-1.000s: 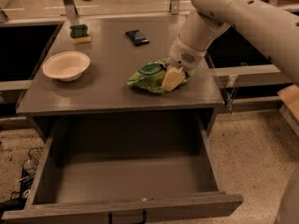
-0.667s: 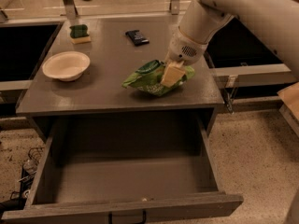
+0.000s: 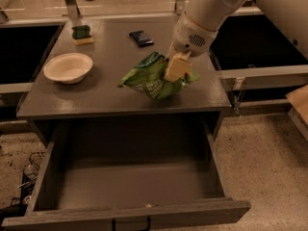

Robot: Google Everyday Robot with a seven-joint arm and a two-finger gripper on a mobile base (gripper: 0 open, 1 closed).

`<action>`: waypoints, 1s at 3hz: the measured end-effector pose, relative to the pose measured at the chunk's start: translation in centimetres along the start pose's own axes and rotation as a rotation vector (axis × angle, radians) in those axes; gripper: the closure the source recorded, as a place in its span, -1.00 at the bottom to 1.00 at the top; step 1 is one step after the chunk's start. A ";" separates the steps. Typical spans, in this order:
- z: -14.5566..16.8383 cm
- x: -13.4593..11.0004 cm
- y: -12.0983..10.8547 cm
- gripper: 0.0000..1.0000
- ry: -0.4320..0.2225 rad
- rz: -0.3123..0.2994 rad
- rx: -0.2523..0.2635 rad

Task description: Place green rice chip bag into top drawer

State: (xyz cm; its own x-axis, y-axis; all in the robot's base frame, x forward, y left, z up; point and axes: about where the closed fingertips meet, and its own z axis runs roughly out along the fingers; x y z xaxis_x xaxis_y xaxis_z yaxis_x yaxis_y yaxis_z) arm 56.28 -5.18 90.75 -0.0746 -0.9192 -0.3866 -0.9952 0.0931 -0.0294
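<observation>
Bag (image 3: 153, 80) now hangs clear of tabletop (image 3: 108, 83), vs. lying on it 1 s ago. My gripper (image 3: 177, 67), over the top's near-right part, has jaws clamped on bag's right end. Drawer (image 3: 130, 186) stands open, nearer & below: pick done, transfer & drop remain.

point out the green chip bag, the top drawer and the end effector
green rice chip bag (image 3: 147, 83), camera view, on its crinkled left half
top drawer (image 3: 130, 184), camera view, on its bare grey floor
end effector (image 3: 176, 71), camera view, between its tan fingertips, shut on the bag's right end
</observation>
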 end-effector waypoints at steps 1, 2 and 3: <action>-1.0 -0.4 0.4 1.00 -0.005 -0.013 0.014; -2.8 -0.8 2.3 1.00 -0.009 -0.055 0.063; -5.2 -1.1 5.0 1.00 -0.026 -0.101 0.119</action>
State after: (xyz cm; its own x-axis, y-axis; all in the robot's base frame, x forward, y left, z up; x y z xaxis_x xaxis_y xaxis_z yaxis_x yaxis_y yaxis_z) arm 51.08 -5.69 95.80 0.0288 -0.9159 -0.4003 -0.9829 0.0470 -0.1782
